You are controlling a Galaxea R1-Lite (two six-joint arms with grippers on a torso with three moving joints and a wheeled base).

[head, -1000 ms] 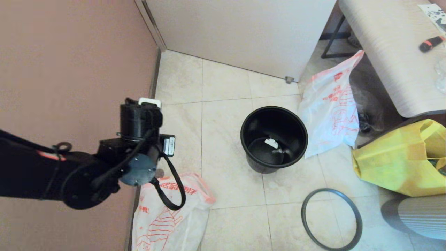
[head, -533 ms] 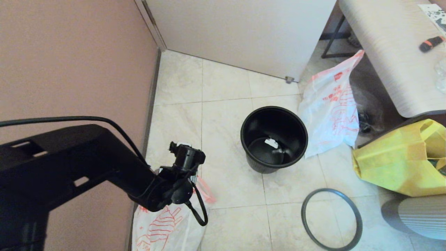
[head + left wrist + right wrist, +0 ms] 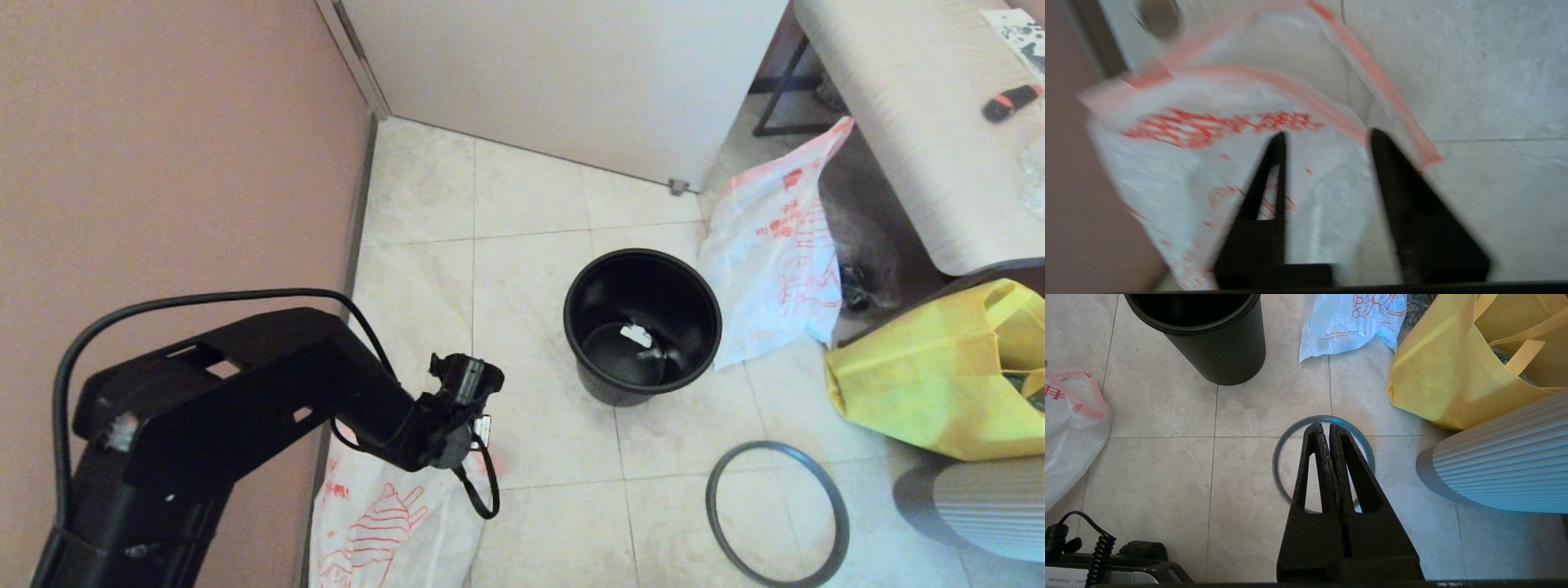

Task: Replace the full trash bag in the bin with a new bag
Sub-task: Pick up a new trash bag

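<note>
The black bin (image 3: 620, 390) stands on the tiled floor with no bag in it. Its grey hoop (image 3: 775, 446) lies apart on the floor to the right. The full trash bag (image 3: 384, 531), white with red print and a pink rim, sits puffed against the wall at lower left. My left gripper (image 3: 1327, 132) hangs open just above its pink-rimmed mouth (image 3: 1306, 94), with nothing pinched. The new bag (image 3: 775, 253) hangs limp beside the table, right of the bin. My right gripper (image 3: 1325, 426) is shut and empty, above the hoop (image 3: 1276, 465).
A big yellow bag (image 3: 939, 376) sits at the right, with a ribbed white object (image 3: 988, 506) in front of it. The table (image 3: 914, 139) fills the back right. A pink wall (image 3: 163, 163) runs along the left and a white door (image 3: 571, 73) closes the back.
My left arm has swung down and to the right, onto the bag by the wall, and its jaws have come open. The bin, hoop and other bags have not moved.
</note>
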